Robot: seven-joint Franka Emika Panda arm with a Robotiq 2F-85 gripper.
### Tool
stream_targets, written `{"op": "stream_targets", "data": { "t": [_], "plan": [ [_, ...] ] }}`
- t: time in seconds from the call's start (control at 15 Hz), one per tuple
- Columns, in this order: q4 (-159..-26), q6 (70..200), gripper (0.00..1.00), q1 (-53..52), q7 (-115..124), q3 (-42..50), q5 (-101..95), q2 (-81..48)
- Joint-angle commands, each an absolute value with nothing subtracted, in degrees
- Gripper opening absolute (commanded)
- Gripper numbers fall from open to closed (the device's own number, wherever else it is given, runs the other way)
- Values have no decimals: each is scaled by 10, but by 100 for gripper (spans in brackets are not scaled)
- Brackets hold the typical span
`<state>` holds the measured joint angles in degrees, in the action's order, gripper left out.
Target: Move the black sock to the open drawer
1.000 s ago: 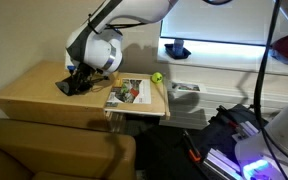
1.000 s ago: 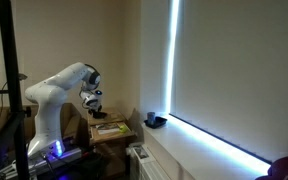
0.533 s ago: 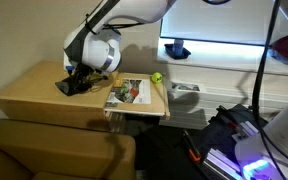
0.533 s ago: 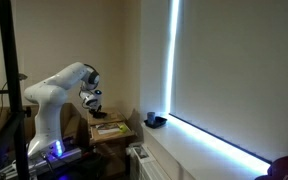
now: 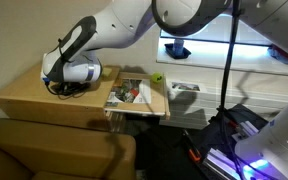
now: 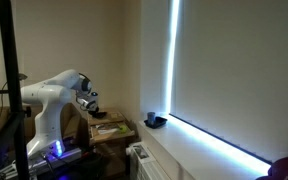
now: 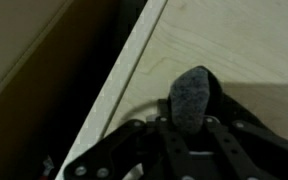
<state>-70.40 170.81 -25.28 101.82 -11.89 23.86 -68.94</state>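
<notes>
Black two-fingered claw (image 7: 191, 120) closed down narrow on the black sock (image 7: 191, 93), a fuzzy dark-grey wad of fabric standing up between the two fingers (image 7: 162, 128) in the wrist view. Fingers press it from both sides. Cannot tell whether the sock's lower end touches the surface. In an exterior view the claw (image 5: 62, 86) sits low over the light wooden cabinet top (image 5: 24, 97), toward its front edge. The white arm (image 5: 104, 35) arches up and away to the right. Wrist view shows pale wood grain under the claw, with the top's edge running diagonally and a dark gap beyond it on the left. Right of the claw and well apart from it is the open drawer (image 5: 136, 113), pulled out from the cabinet's right end, with coloured clutter inside too small to identify. Small green ball (image 5: 156, 77) just beside the drawer's far right corner. Further right and higher, a dark blue bowl (image 5: 176, 50) rests on the bright windowsill; it also shows in the other camera (image 6: 156, 121).
</notes>
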Motion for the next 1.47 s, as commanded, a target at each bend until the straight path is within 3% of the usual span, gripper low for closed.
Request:
{"op": "stream_targets", "data": {
  "t": [0.0, 0.47, 0.93, 1.4],
  "plan": [
    [-601, 1612, 0, -292, 1114, -41, 233, -733],
    [-617, 1371, 1, -273, 1225, 29, 185, -643],
    [-541, 1102, 1, -219, 1240, -27, 140, -617],
    [-505, 1054, 1, -198, 1245, -30, 173, -610]
  ]
}}
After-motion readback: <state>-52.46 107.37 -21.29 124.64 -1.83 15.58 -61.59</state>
